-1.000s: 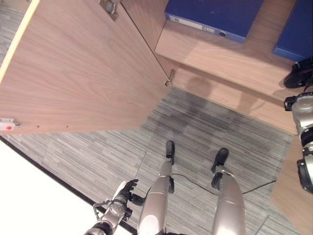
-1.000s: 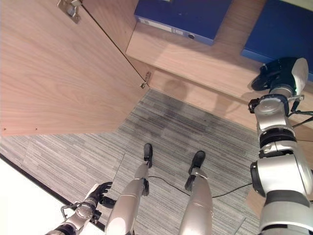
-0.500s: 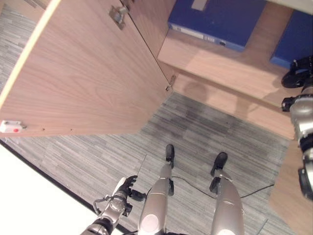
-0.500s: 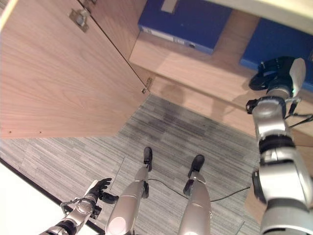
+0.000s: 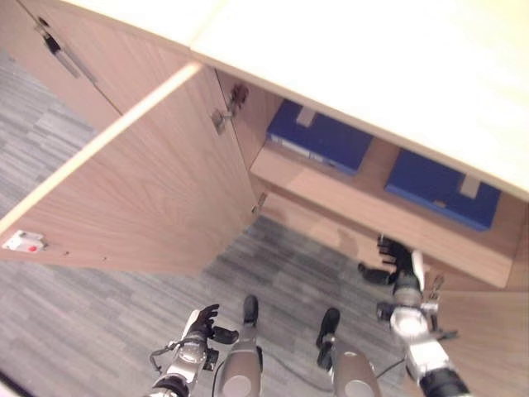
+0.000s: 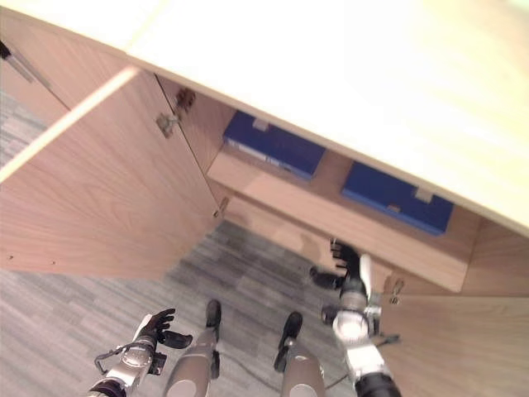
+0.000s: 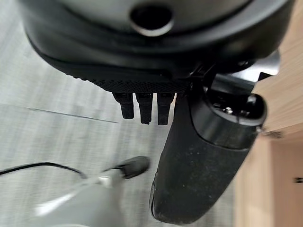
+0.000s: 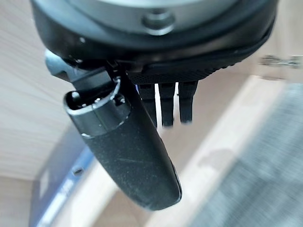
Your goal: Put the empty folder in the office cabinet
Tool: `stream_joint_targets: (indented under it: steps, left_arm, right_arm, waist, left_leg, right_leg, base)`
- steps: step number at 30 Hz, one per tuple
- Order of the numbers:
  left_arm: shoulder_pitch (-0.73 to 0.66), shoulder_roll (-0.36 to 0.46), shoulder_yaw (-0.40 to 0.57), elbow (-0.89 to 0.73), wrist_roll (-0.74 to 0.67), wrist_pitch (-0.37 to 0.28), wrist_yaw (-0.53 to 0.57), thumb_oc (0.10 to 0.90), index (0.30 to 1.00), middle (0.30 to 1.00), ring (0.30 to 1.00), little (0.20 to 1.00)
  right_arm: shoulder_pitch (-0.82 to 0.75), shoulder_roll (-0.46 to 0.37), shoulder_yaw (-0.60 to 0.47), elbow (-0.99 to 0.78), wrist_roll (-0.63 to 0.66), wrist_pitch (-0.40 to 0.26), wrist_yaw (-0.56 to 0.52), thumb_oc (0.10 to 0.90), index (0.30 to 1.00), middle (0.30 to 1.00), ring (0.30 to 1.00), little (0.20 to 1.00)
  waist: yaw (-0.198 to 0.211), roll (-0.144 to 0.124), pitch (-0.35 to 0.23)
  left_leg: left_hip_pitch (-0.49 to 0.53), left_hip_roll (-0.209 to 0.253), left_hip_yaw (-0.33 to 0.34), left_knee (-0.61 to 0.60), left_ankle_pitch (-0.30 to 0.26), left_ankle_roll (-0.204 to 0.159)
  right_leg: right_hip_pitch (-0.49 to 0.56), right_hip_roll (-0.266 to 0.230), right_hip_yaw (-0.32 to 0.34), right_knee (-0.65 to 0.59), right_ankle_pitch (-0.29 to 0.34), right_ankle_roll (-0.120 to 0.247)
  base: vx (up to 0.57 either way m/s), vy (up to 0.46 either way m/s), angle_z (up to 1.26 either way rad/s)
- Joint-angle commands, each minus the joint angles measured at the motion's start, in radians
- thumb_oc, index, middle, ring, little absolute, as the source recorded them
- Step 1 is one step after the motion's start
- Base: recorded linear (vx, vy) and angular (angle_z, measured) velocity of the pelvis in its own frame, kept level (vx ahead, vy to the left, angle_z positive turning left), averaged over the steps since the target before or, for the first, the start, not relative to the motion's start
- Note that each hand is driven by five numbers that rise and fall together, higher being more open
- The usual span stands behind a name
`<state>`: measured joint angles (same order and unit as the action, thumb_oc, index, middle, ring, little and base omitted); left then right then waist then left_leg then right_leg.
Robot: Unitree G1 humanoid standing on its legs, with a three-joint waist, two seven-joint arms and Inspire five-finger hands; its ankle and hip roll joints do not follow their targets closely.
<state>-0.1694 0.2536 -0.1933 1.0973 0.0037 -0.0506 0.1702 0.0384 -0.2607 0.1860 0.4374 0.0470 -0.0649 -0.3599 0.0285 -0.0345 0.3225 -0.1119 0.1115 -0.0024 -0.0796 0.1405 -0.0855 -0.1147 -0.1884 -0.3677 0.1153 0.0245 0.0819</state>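
Observation:
Two blue folders lie flat on the shelf of the open wooden cabinet (image 5: 347, 194): one on the left (image 5: 318, 136), one on the right (image 5: 442, 186). My right hand (image 5: 398, 262) hangs open in front of the shelf's front edge, below the right folder, holding nothing. In the right wrist view its fingers (image 8: 166, 101) are straight, with a blue folder's corner (image 8: 52, 194) past the thumb. My left hand (image 5: 201, 324) is low over the carpet, open and empty; its fingers (image 7: 144, 106) point at the floor.
The cabinet's left door (image 5: 140, 207) stands wide open over the grey carpet (image 5: 99, 331). A second wooden door panel (image 6: 463, 347) stands at the lower right. The pale cabinet top (image 5: 372, 66) juts out above the shelf.
The camera has swung up, so the cabinet top has come into view. My right hand has moved from beside the right folder to in front of the shelf edge. The left hand stays low.

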Motion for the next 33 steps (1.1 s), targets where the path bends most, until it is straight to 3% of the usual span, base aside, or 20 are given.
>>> stream_joint_targets:
  steps: [1,3,6,7,8,9,10,11,13,15,18,19,20,21,22,23,24,27,29,33]
  left_arm:
    - [0.034,-0.001,-0.007,0.027,-0.018,-0.01,0.04,0.8,0.9,0.9,0.9,0.9]
    - [0.061,0.006,-0.016,-0.001,-0.02,-0.012,0.04,0.8,0.9,0.9,0.9,0.9]
    - [0.081,0.016,-0.027,-0.041,-0.014,-0.019,0.047,0.8,0.9,0.9,0.9,0.9]
    - [0.085,0.022,-0.027,-0.068,-0.027,-0.028,0.051,0.8,0.9,0.9,0.9,0.9]
    - [0.097,0.016,-0.037,-0.126,-0.09,-0.052,0.042,0.8,0.9,0.9,0.9,0.9]
    - [0.098,0.016,-0.037,-0.128,-0.091,-0.051,0.042,0.8,0.9,0.9,0.9,0.9]
    - [0.191,0.09,0.031,-0.166,-0.127,-0.083,-0.02,0.8,0.9,0.9,0.9,0.9]
    - [0.223,0.106,0.028,-0.195,-0.135,-0.098,-0.033,0.8,0.9,0.9,0.9,0.9]
    - [0.23,0.107,0.038,-0.194,-0.161,-0.102,-0.039,0.8,0.9,0.9,0.9,0.9]
    - [0.236,0.089,0.066,-0.261,-0.264,-0.114,-0.046,0.8,0.9,0.9,0.9,0.9]
    - [0.239,0.071,0.056,-0.284,-0.295,-0.114,-0.055,0.8,0.9,0.9,0.9,0.9]
    - [0.237,0.053,0.05,-0.317,-0.324,-0.115,-0.066,0.8,0.9,0.9,0.9,0.9]
    - [0.237,0.052,0.05,-0.319,-0.325,-0.113,-0.066,0.8,0.9,0.9,0.9,0.9]
    - [0.232,0.035,0.056,-0.344,-0.348,-0.112,-0.063,0.8,0.9,0.9,0.9,0.9]
    - [0.225,0.029,0.059,-0.364,-0.366,-0.109,-0.065,0.8,0.9,0.9,0.9,0.9]
    - [0.224,0.029,0.059,-0.364,-0.366,-0.108,-0.065,0.8,0.9,0.9,0.9,0.9]
    - [0.226,0.034,0.063,-0.43,-0.395,-0.114,-0.079,0.8,0.9,0.9,0.9,0.9]
    - [0.249,0.048,0.071,-0.488,-0.397,-0.118,-0.089,0.8,0.9,0.9,0.9,0.9]
    - [0.277,0.046,0.094,-0.553,-0.416,-0.123,-0.097,0.8,0.9,0.9,0.9,0.9]
    - [0.306,0.059,0.113,-0.648,-0.393,-0.122,-0.103,0.8,0.9,0.9,0.9,0.9]
  right_arm:
    - [-0.034,-0.061,-0.011,-0.089,-0.041,-0.066,0.059,0.8,0.9,0.9,0.9,0.9]
    - [-0.018,-0.037,0.021,-0.071,-0.043,-0.051,0.089,0.8,0.9,0.9,0.9,0.9]
    - [-0.007,-0.027,0.023,-0.071,-0.046,-0.052,0.091,0.8,0.9,0.9,0.9,0.9]
    - [-0.002,-0.028,0.017,-0.076,-0.041,-0.053,0.087,0.8,0.9,0.9,0.9,0.9]
    - [0.016,-0.027,0.004,-0.07,-0.024,-0.052,0.083,0.8,0.9,0.9,0.9,0.9]
    - [0.016,-0.026,0.003,-0.071,-0.024,-0.052,0.083,0.8,0.9,0.9,0.9,0.9]
    - [0.038,-0.047,-0.042,-0.057,-0.018,-0.066,0.076,0.8,0.9,0.9,0.9,0.9]
    - [0.035,-0.051,-0.044,-0.048,-0.024,-0.068,0.081,0.8,0.9,0.9,0.9,0.9]
    - [0.034,-0.051,-0.043,-0.04,-0.032,-0.074,0.082,0.8,0.9,0.9,0.9,0.9]
    - [0.048,-0.058,-0.062,-0.047,-0.022,-0.089,0.088,0.8,0.9,0.9,0.9,0.9]
    - [0.058,-0.072,-0.072,-0.042,-0.027,-0.095,0.086,0.8,0.9,0.9,0.9,0.9]
    - [0.051,-0.083,-0.077,-0.039,-0.031,-0.09,0.081,0.8,0.9,0.9,0.9,0.9]
    - [0.05,-0.084,-0.077,-0.038,-0.031,-0.09,0.081,0.8,0.9,0.9,0.9,0.9]
    - [0.039,-0.09,-0.076,-0.031,-0.033,-0.078,0.068,0.8,0.9,0.9,0.9,0.9]
    - [0.031,-0.091,-0.074,-0.03,-0.034,-0.071,0.062,0.8,0.9,0.9,0.9,0.9]
    - [0.03,-0.092,-0.074,-0.029,-0.034,-0.071,0.062,0.8,0.9,0.9,0.9,0.9]
    - [0.041,-0.086,-0.078,-0.04,-0.029,-0.065,0.061,0.8,0.9,0.9,0.9,0.9]
    - [0.057,-0.077,-0.079,-0.051,-0.029,-0.063,0.076,0.8,0.9,0.9,0.9,0.9]
    - [0.068,-0.069,-0.078,-0.059,-0.038,-0.064,0.1,0.8,0.9,0.9,0.9,0.9]
    - [0.06,-0.054,-0.08,-0.038,-0.036,-0.055,0.109,0.8,0.9,0.9,0.9,0.9]
  waist:
    - [0.007,0.047,-0.103]
    - [0.011,0.032,-0.128]
    - [0.017,0.027,-0.132]
    - [0.015,0.025,-0.137]
    - [0.013,0.02,-0.15]
    - [0.014,0.021,-0.149]
    - [0.06,0.026,-0.164]
    - [0.074,0.025,-0.173]
    - [0.081,0.024,-0.175]
    - [0.1,0.029,-0.161]
    - [0.093,0.04,-0.153]
    - [0.077,0.051,-0.137]
    - [0.076,0.051,-0.137]
    - [0.05,0.043,-0.122]
    - [0.03,0.037,-0.123]
    - [0.032,0.038,-0.124]
    - [0.004,0.032,-0.129]
    - [-0.005,0.024,-0.139]
    - [-0.012,0.025,-0.158]
    - [0.001,0.035,-0.188]
  left_leg:
    - [0.109,0.059,0.003,0.009,-0.121,-0.029]
    - [0.162,0.047,-0.021,0.004,-0.142,-0.007]
    - [0.17,0.048,-0.044,0.011,-0.143,-0.004]
    - [0.164,0.041,-0.069,0.016,-0.14,-0.002]
    - [0.142,0.015,-0.134,0.039,-0.136,0.002]
    - [0.134,0.014,-0.135,0.044,-0.128,0.002]
    - [0.114,-0.011,-0.191,0.052,-0.123,-0.01]
    - [0.105,-0.008,-0.209,0.047,-0.118,-0.018]
    - [0.096,-0.003,-0.226,0.044,-0.106,-0.028]
    - [0.033,0.018,-0.282,0.032,-0.035,-0.076]
    - [-0.005,0.033,-0.296,0.013,0.004,-0.097]
    - [-0.048,0.056,-0.24,0.015,0.031,-0.109]
    - [-0.047,0.056,-0.24,0.015,0.031,-0.109]
    - [-0.059,0.098,-0.043,0.035,0.02,-0.09]
    - [-0.052,0.136,0.09,0.063,0.005,-0.072]
    - [-0.055,0.137,0.093,0.065,0.006,-0.071]
    - [-0.011,0.18,0.222,0.156,-0.027,-0.066]
    - [0.026,0.159,0.217,0.214,-0.087,-0.065]
    - [0.134,0.102,0.212,0.205,-0.174,-0.06]
    - [0.168,0.068,0.198,0.097,-0.161,-0.042]
  right_leg:
    - [-0.028,-0.063,0.029,0.222,-0.089,0.141]
    - [-0.013,-0.064,0.062,0.291,-0.041,0.176]
    - [-0.015,-0.034,0.141,0.302,-0.021,0.18]
    - [-0.002,-0.005,0.212,0.277,-0.032,0.18]
    - [0.044,0.033,0.353,0.208,-0.085,0.18]
    - [0.042,0.034,0.354,0.199,-0.07,0.18]
    - [0.132,0.035,0.337,0.108,-0.169,0.141]
    - [0.164,0.035,0.308,0.071,-0.198,0.127]
    - [0.177,0.043,0.293,0.05,-0.206,0.121]
    - [0.201,0.07,0.278,0.0,-0.219,0.101]
    - [0.216,0.079,0.245,-0.029,-0.22,0.085]
    - [0.22,0.077,0.211,-0.055,-0.207,0.084]
    - [0.221,0.076,0.21,-0.057,-0.207,0.084]
    - [0.214,0.049,0.177,-0.071,-0.189,0.087]
    - [0.198,0.035,0.146,-0.071,-0.171,0.086]
    - [0.194,0.036,0.149,-0.073,-0.167,0.086]
    - [0.175,0.019,0.103,-0.065,-0.147,0.073]
    - [0.171,0.006,0.076,-0.069,-0.122,0.062]
    - [0.162,-0.001,0.039,-0.068,-0.098,0.065]
    - [0.161,0.004,0.023,-0.08,-0.07,0.081]
  base:
    - [0.05,0.103,0.04]
    - [0.02,0.1,0.07]
    - [-0.05,-0.047,0.24]
    - [0.0,-0.033,0.61]
    - [-0.04,-0.025,0.6]
    - [-0.04,-0.06,1.16]
    - [-0.07,-0.097,1.34]
    - [-0.03,-0.109,1.49]
    - [-0.11,-0.131,0.96]
    - [-0.24,-0.217,0.73]
    - [-0.21,-0.095,0.97]
    - [-0.26,-0.035,0.93]
    - [-0.37,0.074,0.87]
    - [-0.34,0.089,0.62]
    - [-0.35,0.094,0.73]
    - [-0.3,0.037,0.79]
    - [-0.2,-0.002,0.62]
    - [-0.11,-0.019,0.47]
    - [-0.08,0.049,0.63]
    - [0.01,0.08,0.5]
